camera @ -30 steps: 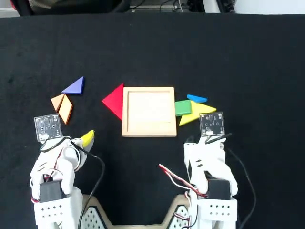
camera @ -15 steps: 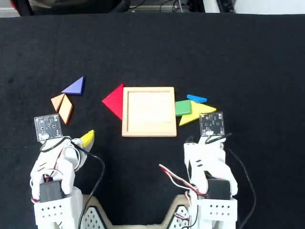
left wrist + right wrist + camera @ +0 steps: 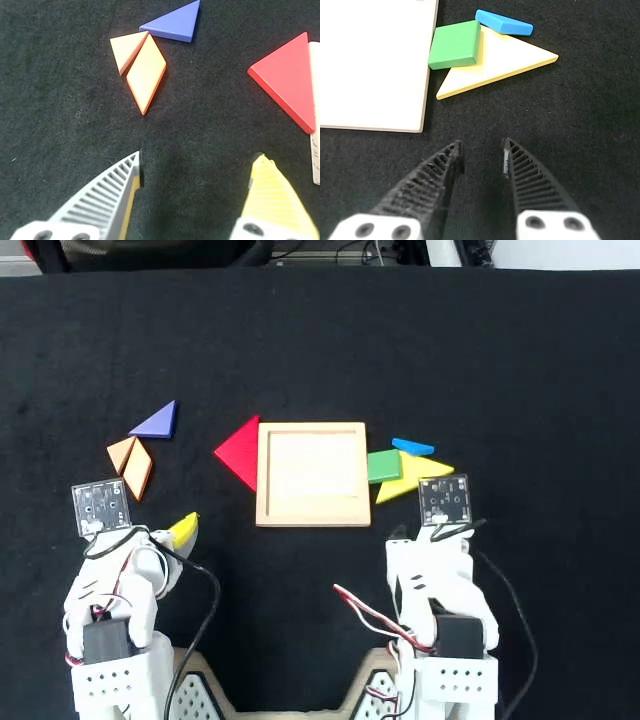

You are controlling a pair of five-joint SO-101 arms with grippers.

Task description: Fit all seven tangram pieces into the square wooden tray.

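Seven pieces lie on the black cloth (image 3: pixel 320 350) around the empty tray (image 3: pixel 312 521). The red triangle (image 3: pixel 240 452) touches its left side. The green square (image 3: pixel 455 44) is just right of it, resting partly on the yellow triangle (image 3: pixel 495 65). We judge them light, stiff and smooth, so we would pinch the square across two opposite edges. Our left gripper (image 3: pixel 199 157) stands wide apart and the right gripper (image 3: pixel 481 144) only a little; both hold nothing.

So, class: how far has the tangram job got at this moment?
Done: nothing; the tray holds no piece. In hand: nothing; the left gripper and right gripper are open, empty. To do: all seven, from the red triangle to the green square, lie outside it.
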